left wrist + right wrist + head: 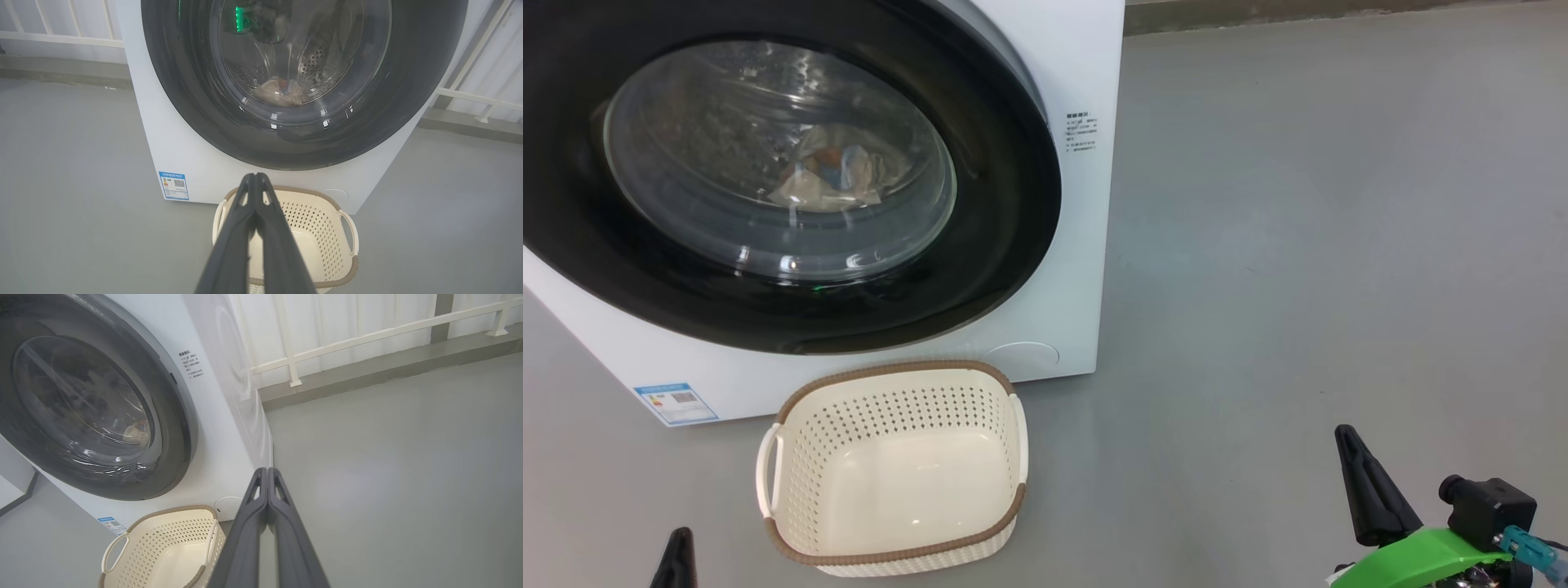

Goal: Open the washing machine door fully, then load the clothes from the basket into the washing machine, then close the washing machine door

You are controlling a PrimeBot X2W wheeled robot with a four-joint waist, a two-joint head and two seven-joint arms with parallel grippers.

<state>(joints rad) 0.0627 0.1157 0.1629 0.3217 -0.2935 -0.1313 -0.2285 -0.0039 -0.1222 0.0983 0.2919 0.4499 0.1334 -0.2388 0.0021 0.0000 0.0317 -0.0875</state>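
White boxy front-loading washing machine (1086, 245): on the grey floor (1298, 245), at the upper left of the head view.
Round door with wide glossy black rim and bulging clear glass window (1001, 204): shut flush against the washing machine front.
Clothes, a cream bundle with blue and orange-brown patches (837, 175): inside the steel perforated drum, seen through the glass, low in the window; a separate denim-like bundle not told apart.
Small rectangular cream plastic basket with perforated sides, brown woven-look rim and white side handles (890, 369): on the floor just before the washing machine base, below the door; smooth cream bottom in plain sight.
Left gripper (255, 179): two long dark fingers pressed together, clenched on nothing; left of the basket in the head view, apart from it.
Right gripper (267, 473): fingers pressed tip to tip, grasping nothing; well to the right of the basket, over the floor.
Blue label sticker (676, 403): lower left of the washing machine front.
White railing (367, 332): behind the washing machine.
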